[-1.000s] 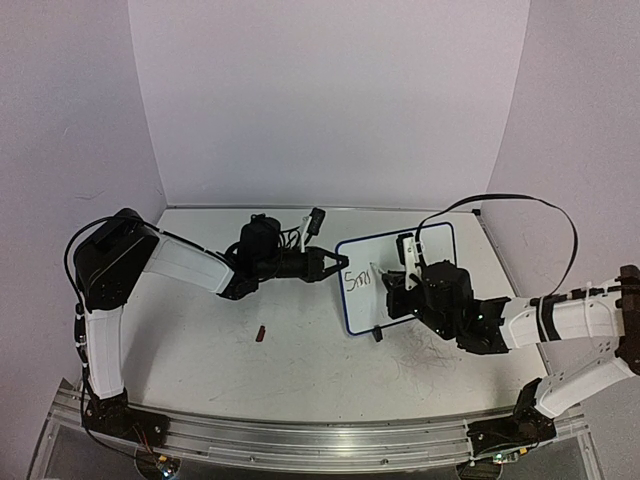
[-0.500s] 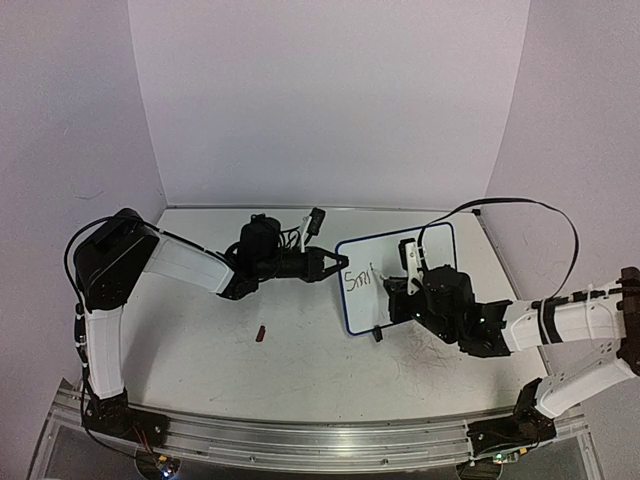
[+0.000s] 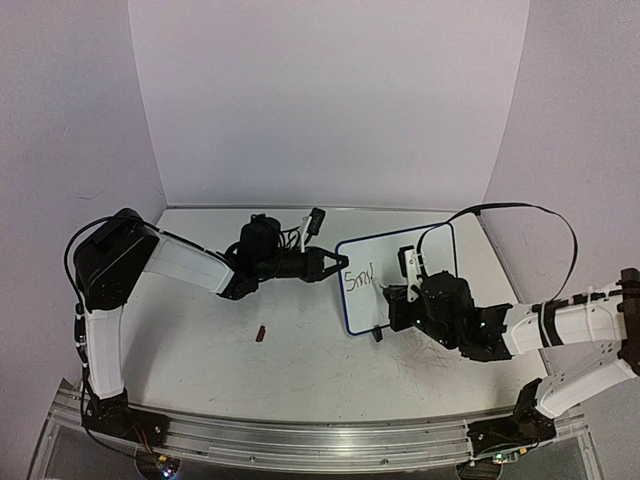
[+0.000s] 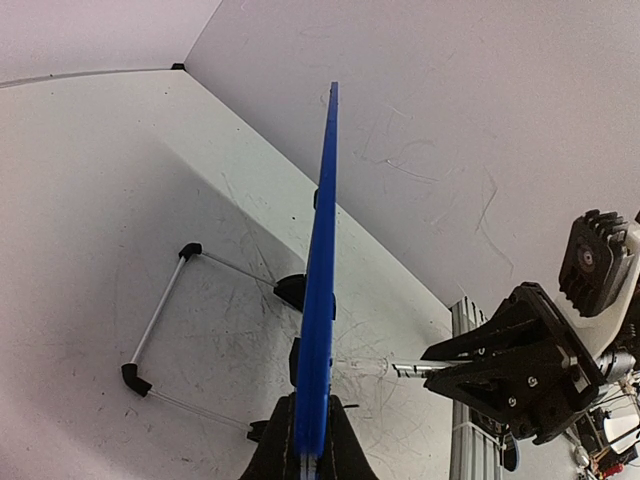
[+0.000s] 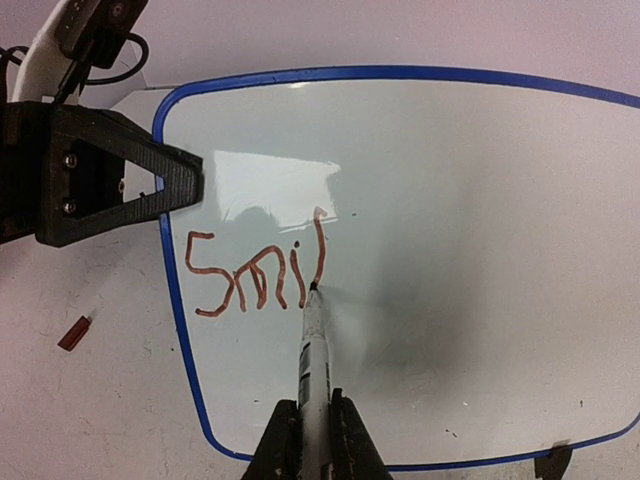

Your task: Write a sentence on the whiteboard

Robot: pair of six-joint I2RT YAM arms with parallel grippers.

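Marker (image 5: 313,350) has added a stroke, seemingly "l", to sentence (image 5: 255,272) on whiteboard (image 5: 450,250).

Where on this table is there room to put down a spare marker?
Open tabletop near the front edge, between the red cap and the right arm. Crowded around the whiteboard, where the left hand clamps its edge and the right hand writes.

My right claw (image 3: 392,296) has eased a bit nearer + rightward across the whiteboard (image 3: 385,248), taking the marker (image 5: 314,350) w/ it. The sentence (image 5: 255,272) has grown: 1 sec ago only "Sm" plus a half-hidden stroke showed, then an "i", and now it reads "Smil" w/ a tall l added. Marker tip's now at the foot of that l. Cable (image 3: 520,207) loop over my right arm has dropped slightly.
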